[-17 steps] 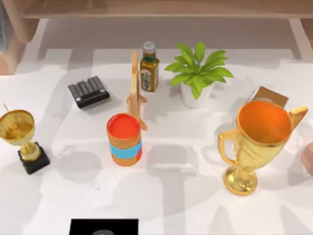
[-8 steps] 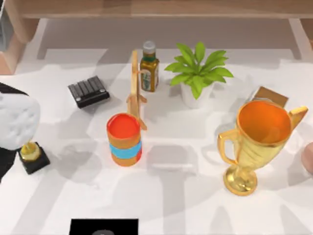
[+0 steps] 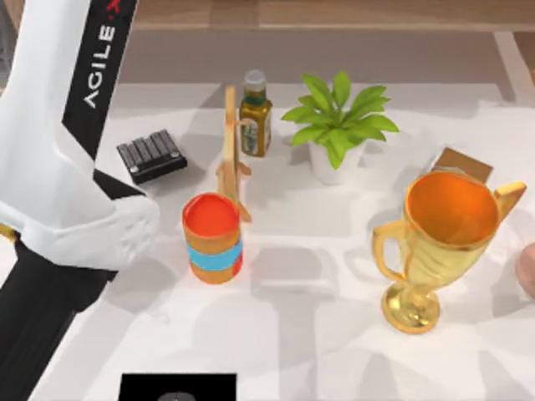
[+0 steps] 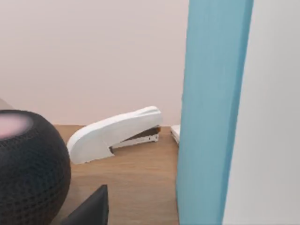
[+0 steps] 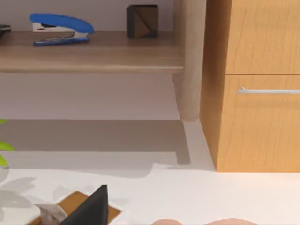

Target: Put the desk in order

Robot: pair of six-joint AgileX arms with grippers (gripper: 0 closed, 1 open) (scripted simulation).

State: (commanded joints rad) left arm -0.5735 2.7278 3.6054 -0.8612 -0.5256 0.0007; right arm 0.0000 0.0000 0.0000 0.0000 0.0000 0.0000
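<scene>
As seen from above, broad white desk (image 3: 334,334) with light wooden trim lying under everything as the surface, a squat orange-red can with a blue band (image 3: 213,238) upright near its middle. Left of the can, stretched across that side of the surface: white-and-black left arm (image 3: 58,167) with AgileX lettering. Just behind the can: thin upright wooden stand (image 3: 231,150), and behind that an olive glass bottle with a grey cap (image 3: 255,114). Behind and left of the can, apart from it: flat black ribbed keypad (image 3: 151,156). Behind and right of the can: leafy green plant in a white pot (image 3: 338,125). Well right of the can: tall golden two-handled trophy cup (image 3: 439,242), with a flat brown pad (image 3: 462,161) just beyond it. From the left wrist, dark tip of the left claw (image 4: 91,211) before a wooden shelf (image 4: 140,187) bearing a white stapler (image 4: 115,133) and a round black mesh speaker (image 4: 28,168); cannot tell whether spread or pressed together. From the right wrist, dark tip of the parked right claw (image 5: 91,208), far right of the can and above the brown pad, facing a light wooden cabinet (image 5: 258,131) and a blue stapler (image 5: 61,26); state likewise impossible to tell.
</scene>
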